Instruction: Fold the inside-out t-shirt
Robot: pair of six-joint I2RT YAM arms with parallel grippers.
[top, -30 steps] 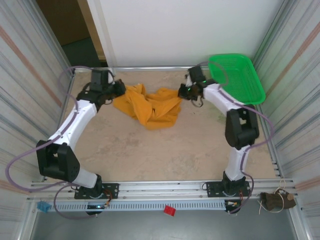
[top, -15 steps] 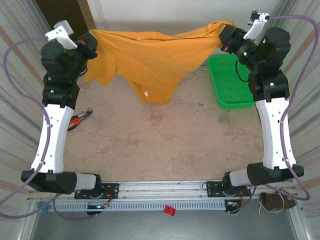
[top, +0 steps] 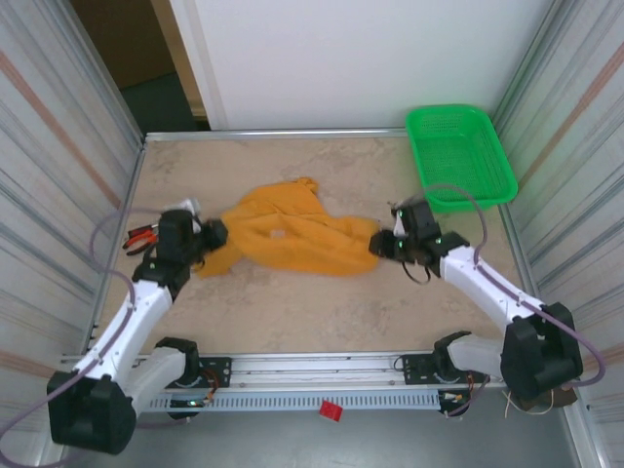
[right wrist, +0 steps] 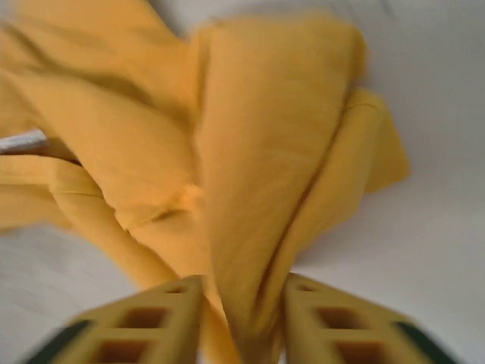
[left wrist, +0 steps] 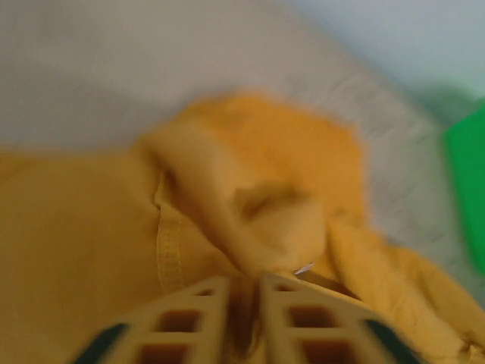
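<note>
The mustard orange-yellow cotton t-shirt is lying bunched and wrinkled in a long heap across the middle of the pale stone-patterned table, stretching left to right between the two arms, with one rumpled lobe reaching toward the far side. The left gripper is held raised at the shirt's left end, and in the left wrist view its yellow lattice fingers are standing a narrow gap apart with a dark fold of the shirt running between them; the picture is too blurred to tell whether they are pinching the cloth or loose around it. The right gripper is sitting at the shirt's right end, and in the right wrist view its fingers are standing further apart, with a thick ridge of the fabric filling the space between them; whether they are clamping it cannot be told either. A green plastic mesh basket is resting at the far right corner, well apart from the shirt. A small hand tool with red-orange handles is lying near the left edge, just beside the left arm.
</note>
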